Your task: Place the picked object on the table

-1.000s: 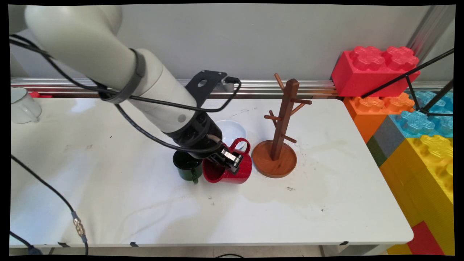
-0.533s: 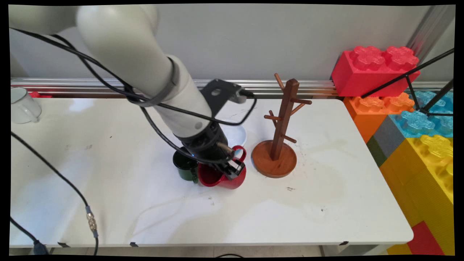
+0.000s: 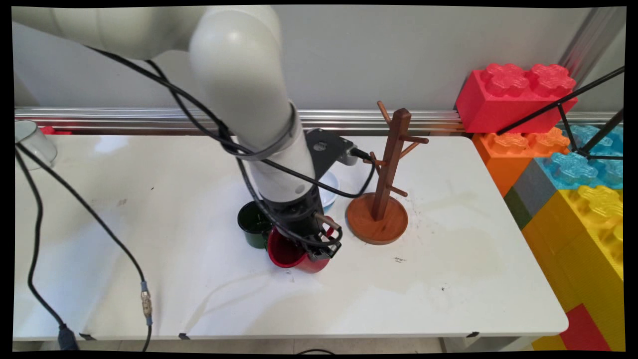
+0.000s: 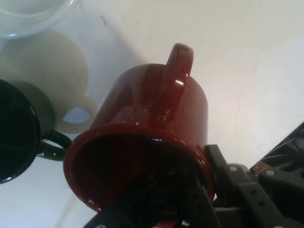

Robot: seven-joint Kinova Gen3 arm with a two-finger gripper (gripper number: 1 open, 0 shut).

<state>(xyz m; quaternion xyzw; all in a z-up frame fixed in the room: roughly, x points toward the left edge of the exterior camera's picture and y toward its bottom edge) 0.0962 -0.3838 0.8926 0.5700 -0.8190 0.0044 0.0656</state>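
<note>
Hand view shows us the black two-finger gripper [image 4: 183,209] clamped on the rim of the glossy red ceramic mug [image 4: 142,137], which lies tilted off the white table [image 4: 247,57], mouth toward the hand and handle up, just beside the dark green mug [image 4: 16,137].

White table [image 3: 448,279] bears green mug [image 3: 255,225], wooden mug tree [image 3: 381,209], white bowl [image 3: 330,192].

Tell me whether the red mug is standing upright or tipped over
Tipped. In the main view the red mug shows its open mouth sideways toward the table's near-left side; in the hand view its handle points up, and the gripper clamps its rim.
</note>
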